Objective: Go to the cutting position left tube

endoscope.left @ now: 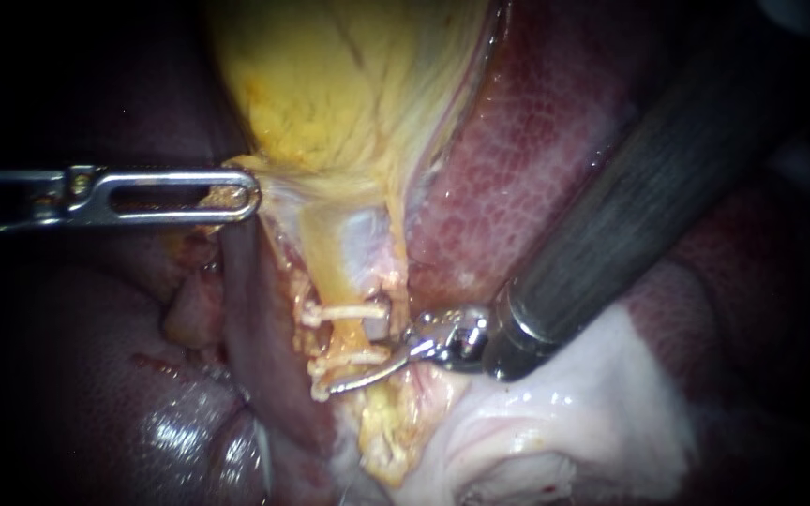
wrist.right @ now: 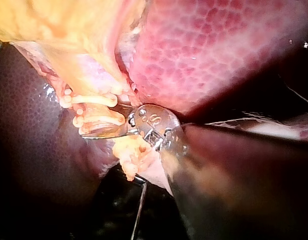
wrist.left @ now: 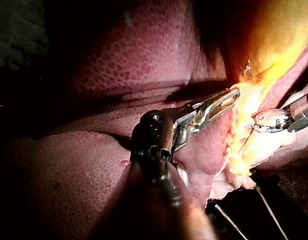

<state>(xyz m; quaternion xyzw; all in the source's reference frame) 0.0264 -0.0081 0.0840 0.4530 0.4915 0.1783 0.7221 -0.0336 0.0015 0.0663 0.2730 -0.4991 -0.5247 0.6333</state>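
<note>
Here the liver point(endoscope.left: 536, 122) fills the background under the yellow gallbladder point(endoscope.left: 330, 84), and my right instrument point(endoscope.left: 360, 377) comes in from the upper right on a thick dark shaft. My left instrument point(endoscope.left: 236, 197) reaches in level from the left, its slotted jaws closed on the gallbladder's lower edge. The tube point(endoscope.left: 335, 267) runs down from the gallbladder carrying an upper clip point(endoscope.left: 344, 311) and a lower clip point(endoscope.left: 356, 358); the right instrument's curved tip lies across it at the lower clip, open or closed I cannot tell
</note>
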